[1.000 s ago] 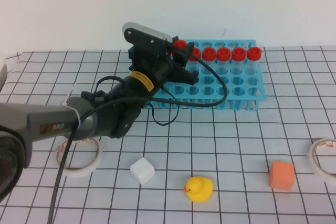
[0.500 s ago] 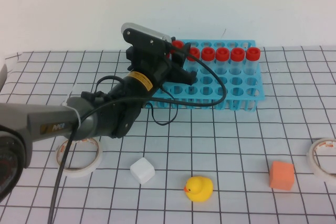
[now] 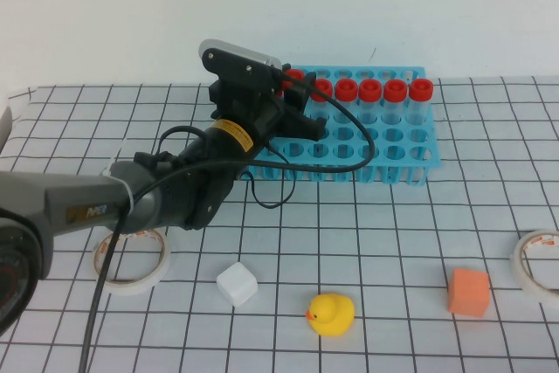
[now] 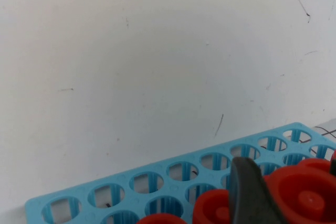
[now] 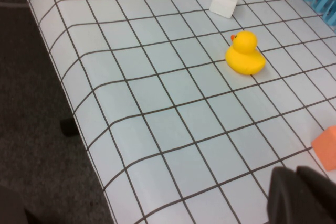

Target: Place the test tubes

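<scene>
The left claw (image 3: 307, 104) pinches a red-capped test tube (image 3: 295, 74) over the left end of the blue rack (image 3: 410, 168), at the far edge of the bench. It seems ready for lowering straight into a free hole, then letting go. The right claw (image 5: 299, 192) waits pressed together by the right edge.

My right wrist camera shows the gridded table (image 5: 157, 103), its edge dropping to dark floor (image 5: 26, 129). A yellow duck (image 5: 244, 53) sits well in from that edge, with a white cube (image 5: 224, 1) near it and an orange block (image 5: 326, 141) apart. The right gripper (image 5: 296, 192), fingers together, hangs near the block.
</scene>
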Tool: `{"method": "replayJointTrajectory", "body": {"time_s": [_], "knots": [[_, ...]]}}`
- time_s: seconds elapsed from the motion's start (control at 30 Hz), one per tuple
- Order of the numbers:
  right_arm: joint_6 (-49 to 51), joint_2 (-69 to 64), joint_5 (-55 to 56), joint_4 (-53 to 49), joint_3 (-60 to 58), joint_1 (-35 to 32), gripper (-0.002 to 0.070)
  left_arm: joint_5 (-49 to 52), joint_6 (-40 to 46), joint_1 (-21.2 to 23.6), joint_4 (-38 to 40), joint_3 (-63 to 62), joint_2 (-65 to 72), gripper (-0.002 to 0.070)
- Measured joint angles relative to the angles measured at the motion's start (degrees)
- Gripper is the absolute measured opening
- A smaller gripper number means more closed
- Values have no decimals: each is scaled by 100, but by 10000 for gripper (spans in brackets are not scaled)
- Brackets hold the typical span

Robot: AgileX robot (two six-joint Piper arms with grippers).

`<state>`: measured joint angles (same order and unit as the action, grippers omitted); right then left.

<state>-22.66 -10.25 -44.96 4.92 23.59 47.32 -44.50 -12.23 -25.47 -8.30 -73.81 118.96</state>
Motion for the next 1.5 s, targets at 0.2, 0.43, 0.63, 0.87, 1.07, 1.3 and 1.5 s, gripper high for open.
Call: {"method": "replayJointTrajectory", "body": {"time_s": [0.2,0.43,0.63,0.87,1.07,1.3,1.5], "knots": [[0,0,0,0,0,0,-1,10,0,0,0,0,0,256],[0,0,0,0,0,0,-1,49,0,0,0,0,0,256],[-1,0,0,0,0,0,-1,259,0,0,0,0,0,256],[-1,0,0,0,0,0,-1,302,0,0,0,0,0,463],[-1,0,0,0,0,0,-1,339,0,0,25,0,-61,510],[-1,0,0,0,0,0,-1,505,467,0,38,0,-857,336],[-1,0,0,0,0,0,-1,1524,1137,0,-1,0,-2040,67]]}}
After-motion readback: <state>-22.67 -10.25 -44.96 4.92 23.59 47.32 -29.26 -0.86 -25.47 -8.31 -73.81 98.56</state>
